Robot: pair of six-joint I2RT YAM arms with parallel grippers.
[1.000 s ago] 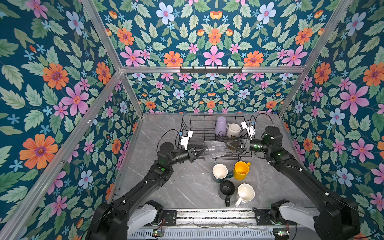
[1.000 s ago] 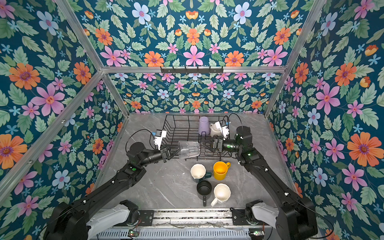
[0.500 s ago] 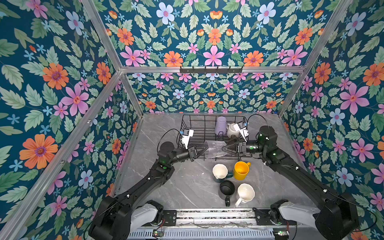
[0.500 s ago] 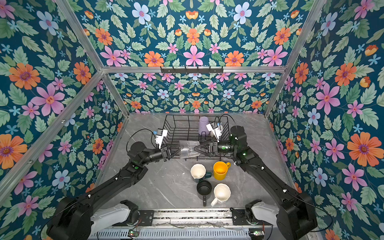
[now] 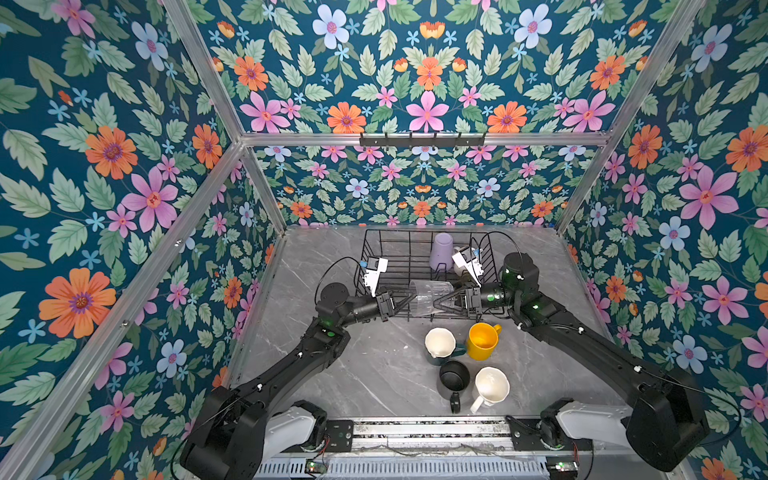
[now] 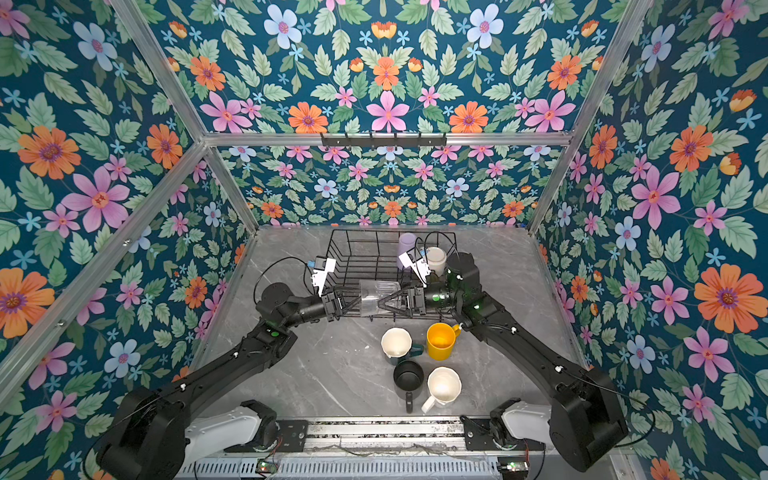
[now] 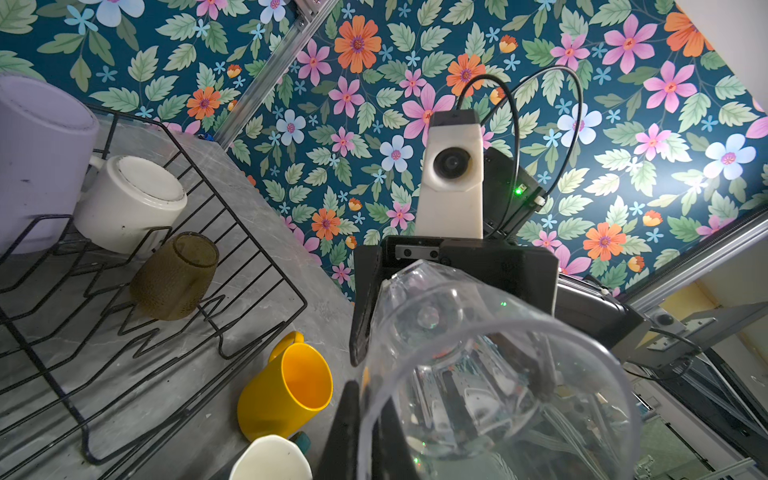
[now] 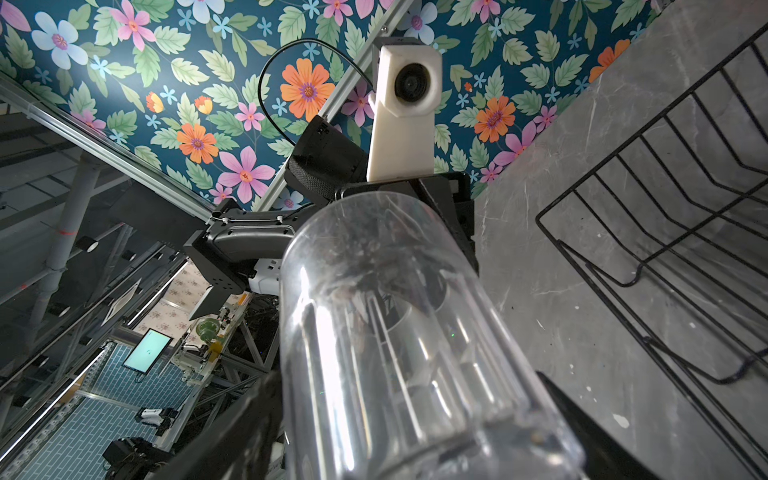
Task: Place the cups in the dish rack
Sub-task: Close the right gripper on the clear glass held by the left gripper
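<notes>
1. The left claw (image 5: 405, 300) is clenched on the rim of the clear glass (image 5: 428, 294), with one finger (image 7: 353, 415) outside the mouth. The glass lies on its side in the air, mouth toward this claw.
2. The right claw (image 5: 438, 301) faces the left one from the glass's other end. Its jaws are spread wide about the base, and whether they press on it cannot be told.
3. The two claws meet above the near edge of the dish rack (image 5: 386, 257); the rest of the rack lies beyond them.
4. Beyond the right claw, inside the rack, the lavender tumbler (image 5: 441, 251) stands upside down. The inverted white mug (image 7: 133, 203) is just beside it, and the olive-amber glass (image 7: 174, 276) leans tilted among the prongs.
5. On the arm-base side of the claws, nearer the right one, four mugs stand mouth up on the grey marble table (image 5: 374, 365).
6. The yellow mug (image 5: 482, 340) is closest to the right claw, with the dark green mug (image 5: 440, 345) just beside it. The black mug (image 5: 454, 380) and the upright white mug (image 5: 491, 386) are farther off.
</notes>
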